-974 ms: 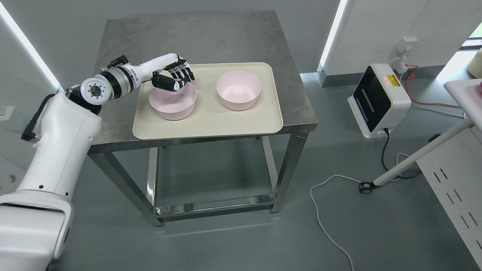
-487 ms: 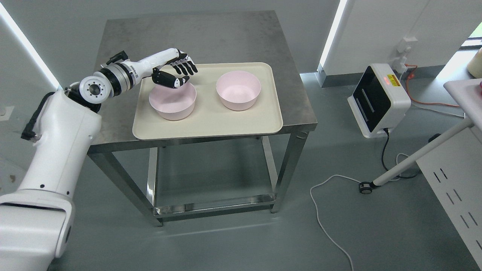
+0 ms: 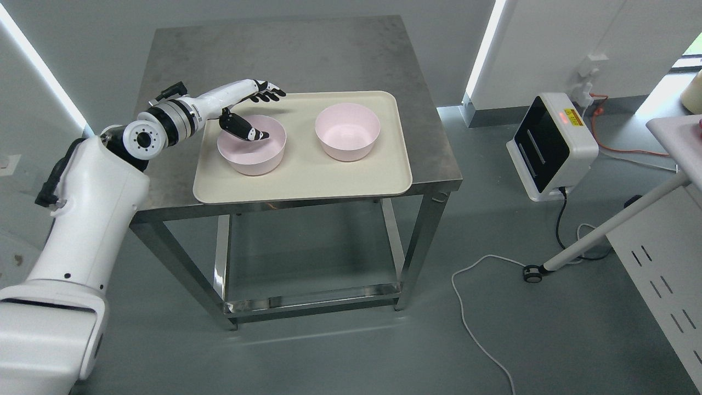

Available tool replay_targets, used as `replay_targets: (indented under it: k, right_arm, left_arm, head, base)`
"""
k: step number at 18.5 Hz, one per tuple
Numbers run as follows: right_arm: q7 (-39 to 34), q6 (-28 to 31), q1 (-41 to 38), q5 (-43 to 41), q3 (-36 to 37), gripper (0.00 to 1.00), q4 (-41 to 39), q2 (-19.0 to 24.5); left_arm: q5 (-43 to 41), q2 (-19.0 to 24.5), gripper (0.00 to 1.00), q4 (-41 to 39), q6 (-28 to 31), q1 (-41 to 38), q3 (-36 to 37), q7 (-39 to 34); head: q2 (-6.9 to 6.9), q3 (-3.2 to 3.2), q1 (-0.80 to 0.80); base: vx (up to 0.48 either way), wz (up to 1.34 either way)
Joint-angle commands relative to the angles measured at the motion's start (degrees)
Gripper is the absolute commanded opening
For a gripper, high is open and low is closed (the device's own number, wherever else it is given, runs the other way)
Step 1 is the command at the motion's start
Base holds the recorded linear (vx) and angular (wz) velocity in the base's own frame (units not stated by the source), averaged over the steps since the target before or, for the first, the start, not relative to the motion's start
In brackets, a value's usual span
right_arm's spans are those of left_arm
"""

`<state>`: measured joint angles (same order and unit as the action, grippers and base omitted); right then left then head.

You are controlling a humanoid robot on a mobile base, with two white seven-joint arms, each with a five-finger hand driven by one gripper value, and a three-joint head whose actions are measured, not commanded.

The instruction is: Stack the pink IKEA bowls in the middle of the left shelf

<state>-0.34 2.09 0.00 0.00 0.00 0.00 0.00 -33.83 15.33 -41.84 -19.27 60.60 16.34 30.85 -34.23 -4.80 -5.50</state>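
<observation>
Head view looks down on table (image 3: 307, 60)

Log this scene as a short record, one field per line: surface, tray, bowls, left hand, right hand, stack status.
surface: steel table
tray: cream tray lying flat on the table
bowls: two pink bowls side by side on the tray, apart; left bowl, right bowl
left hand: left hand open at the left bowl's far rim, thumb over the bowl's inside, fingers beyond the rim
right hand: not in view
stack status: not stacked
</observation>
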Motion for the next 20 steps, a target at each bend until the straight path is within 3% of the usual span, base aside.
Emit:
replay_targets:
  k: [1, 3, 8, 14, 20]
  right_arm:
    - [-0.02, -0.07, -1.67, 0.0, 0.62, 1.0, -1.93, -1.0]
    - [-0.02, -0.16, -1.67, 0.0, 0.62, 1.0, -1.93, -1.0]
    - [-0.02, -0.07, -1.67, 0.0, 0.62, 1.0, -1.93, -1.0]
    - [-0.02, -0.07, -1.67, 0.0, 0.62, 1.0, -1.93, -1.0]
    - [-0.02, -0.07, -1.67, 0.0, 0.62, 1.0, -1.93, -1.0]
  left_arm:
    - [-1.15, 0.84, 0.51, 2.29, 0.47, 1.79, 5.63, 1.13]
    - [-1.07, 1.19, 0.31, 2.29, -0.23, 1.8, 5.64, 2.62]
    - [-0.98, 1.2, 0.04, 2.37, -3.48, 1.53, 4.41, 5.87]
    - [-0.54, -0.47, 0.01, 2.03, -3.58, 1.8, 0.11, 5.54]
    - [-0.28, -7.33, 0.0, 0.53, -2.61, 9.87, -5.44, 8.78]
  head:
    - [0.0, 0.0, 0.0]
    - [0.0, 0.0, 0.0]
    - [0.0, 0.0, 0.0]
    - [0.0, 0.0, 0.0]
    - [0.0, 0.0, 0.0]
  base:
    - [0.0, 0.0]
    - [0.0, 0.0]
    - [0.0, 0.0]
    - [0.0, 0.0]
    - [0.0, 0.0]
